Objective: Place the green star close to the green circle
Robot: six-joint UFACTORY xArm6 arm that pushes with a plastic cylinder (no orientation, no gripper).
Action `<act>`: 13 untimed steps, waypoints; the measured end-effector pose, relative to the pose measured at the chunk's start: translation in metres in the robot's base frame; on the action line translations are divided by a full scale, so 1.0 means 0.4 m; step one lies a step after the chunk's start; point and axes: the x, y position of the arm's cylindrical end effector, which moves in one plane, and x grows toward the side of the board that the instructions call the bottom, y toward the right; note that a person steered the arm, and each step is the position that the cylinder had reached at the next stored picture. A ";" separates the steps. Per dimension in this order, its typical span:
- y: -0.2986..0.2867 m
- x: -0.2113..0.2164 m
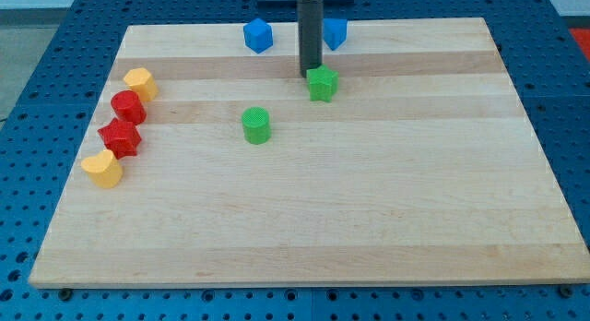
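The green star (323, 84) lies on the wooden board, right of centre towards the view's top. The green circle (256, 124) stands to its lower left, about a block's width or two away. My tip (311, 75) is at the star's upper left edge, touching or nearly touching it. The dark rod rises straight up from there to the view's top.
Two blue blocks (258, 35) (335, 32) sit near the board's top edge, either side of the rod. At the left edge a column holds a yellow block (139, 83), a red block (128, 107), a red star (121, 137) and a yellow block (103, 169).
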 end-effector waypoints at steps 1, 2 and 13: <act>0.054 -0.004; 0.085 0.012; 0.063 0.227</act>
